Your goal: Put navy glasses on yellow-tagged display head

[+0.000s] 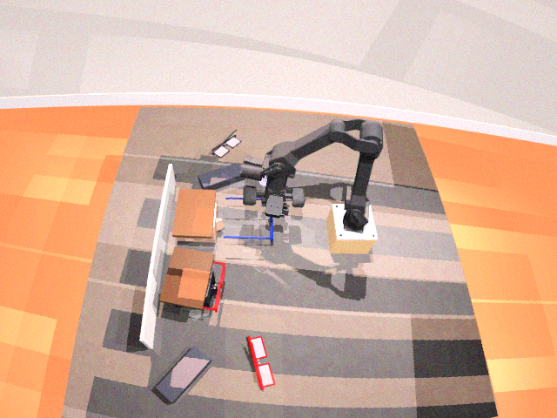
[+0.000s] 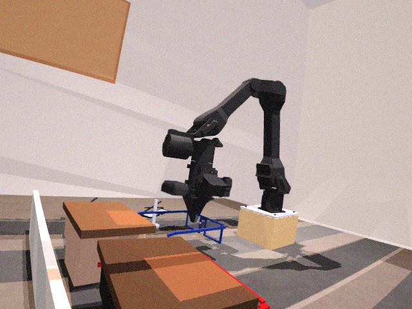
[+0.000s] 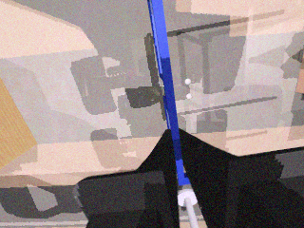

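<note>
The navy glasses [image 1: 247,237] [image 2: 196,228] [image 3: 164,71] hang in the air, temples open and pointing at the far head. My gripper [image 2: 192,219] [image 3: 172,133] points down, shut on their front frame; the top view hides its fingertips. The far head [image 1: 194,213] [image 2: 106,215] has a brown top, pale face and protruding nose. The temple tips are just in front of its face, one towards each side, and the front frame is well away from it. The near head [image 1: 186,276] [image 2: 186,272] has a dark face and red glasses [image 1: 219,287] on it. No yellow tag can be made out.
A white panel [image 1: 157,260] [image 2: 43,246] stands behind both heads. A white post [image 2: 154,211] [image 3: 190,211] stands beyond the navy glasses. Dark slabs [image 1: 220,176] [image 1: 182,375] lie at either side. Black glasses [image 1: 226,145] and loose red glasses [image 1: 260,361] lie farther out.
</note>
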`<state>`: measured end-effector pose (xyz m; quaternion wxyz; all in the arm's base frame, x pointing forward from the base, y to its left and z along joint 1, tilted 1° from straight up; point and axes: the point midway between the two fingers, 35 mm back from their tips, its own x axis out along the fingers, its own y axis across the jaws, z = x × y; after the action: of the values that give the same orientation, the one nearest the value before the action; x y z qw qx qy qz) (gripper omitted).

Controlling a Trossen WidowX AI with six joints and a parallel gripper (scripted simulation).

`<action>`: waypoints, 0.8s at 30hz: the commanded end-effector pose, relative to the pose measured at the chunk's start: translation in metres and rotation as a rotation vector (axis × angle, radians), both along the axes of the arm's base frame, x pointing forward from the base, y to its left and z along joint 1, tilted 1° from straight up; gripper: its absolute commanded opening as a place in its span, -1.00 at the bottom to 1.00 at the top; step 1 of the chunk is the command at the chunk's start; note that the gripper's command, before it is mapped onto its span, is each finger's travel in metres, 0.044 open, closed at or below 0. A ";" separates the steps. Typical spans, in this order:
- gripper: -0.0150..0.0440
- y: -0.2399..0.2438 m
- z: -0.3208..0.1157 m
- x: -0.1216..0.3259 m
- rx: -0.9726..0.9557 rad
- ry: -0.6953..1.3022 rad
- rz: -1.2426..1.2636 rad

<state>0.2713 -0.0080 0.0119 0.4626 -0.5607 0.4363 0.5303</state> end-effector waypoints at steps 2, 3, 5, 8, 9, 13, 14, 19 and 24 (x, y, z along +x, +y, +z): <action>-0.49 0.002 0.002 0.009 0.007 -0.018 -0.003; -0.49 0.002 0.002 0.010 0.007 -0.018 -0.003; -0.49 0.003 0.002 0.012 0.007 -0.017 -0.003; -0.49 0.003 0.002 0.016 0.006 -0.013 -0.003; -0.49 0.003 0.002 0.017 0.006 -0.012 -0.003; -0.49 0.005 0.003 0.023 0.004 -0.006 -0.003; -0.49 0.005 0.003 0.024 0.004 -0.005 -0.003; -0.49 0.006 0.003 0.031 -0.002 -0.006 -0.003; -0.49 0.008 0.004 0.038 -0.009 -0.008 -0.003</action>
<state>0.3027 -0.0007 0.0130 0.4624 -0.5605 0.4370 0.5301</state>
